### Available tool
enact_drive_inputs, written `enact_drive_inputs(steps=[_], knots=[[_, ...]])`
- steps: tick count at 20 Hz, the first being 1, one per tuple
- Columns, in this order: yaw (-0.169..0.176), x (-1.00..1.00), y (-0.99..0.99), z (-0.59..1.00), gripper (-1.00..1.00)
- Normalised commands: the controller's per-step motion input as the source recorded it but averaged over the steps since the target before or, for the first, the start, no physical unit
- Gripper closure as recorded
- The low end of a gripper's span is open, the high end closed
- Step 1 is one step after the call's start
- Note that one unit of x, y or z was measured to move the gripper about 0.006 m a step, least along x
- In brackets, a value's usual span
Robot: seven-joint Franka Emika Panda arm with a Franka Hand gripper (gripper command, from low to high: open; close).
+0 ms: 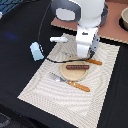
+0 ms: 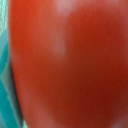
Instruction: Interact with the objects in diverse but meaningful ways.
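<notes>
A glossy, blurred red surface, seemingly the small red tomato (image 2: 70,65), fills nearly the whole wrist view. In the exterior view the brown sausage stick (image 1: 77,66) lies on a tan plate (image 1: 75,74) at frame centre, a fork (image 1: 70,82) below it. The gripper (image 1: 86,54) hangs just above; its opening cannot be told.

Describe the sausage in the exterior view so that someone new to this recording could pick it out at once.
Start at the pale striped placemat on the dark table. Near its middle lies a round tan plate, just below the robot's gripper. The brown sausage stick lies across that plate, the only dark reddish-brown rod on it, unlike the fork with an orange handle lying beside the plate.
</notes>
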Motion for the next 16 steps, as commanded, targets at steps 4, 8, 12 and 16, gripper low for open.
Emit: enact_drive_inputs(steps=[4,8,12,16], knots=[[-0.015,-0.03,0.19,0.95,1.00],[-0.015,-0.18,0.08,0.82,1.00],[-0.022,-0.31,-0.02,0.47,1.00],[-0.009,-0.40,-0.14,0.28,1.00]])
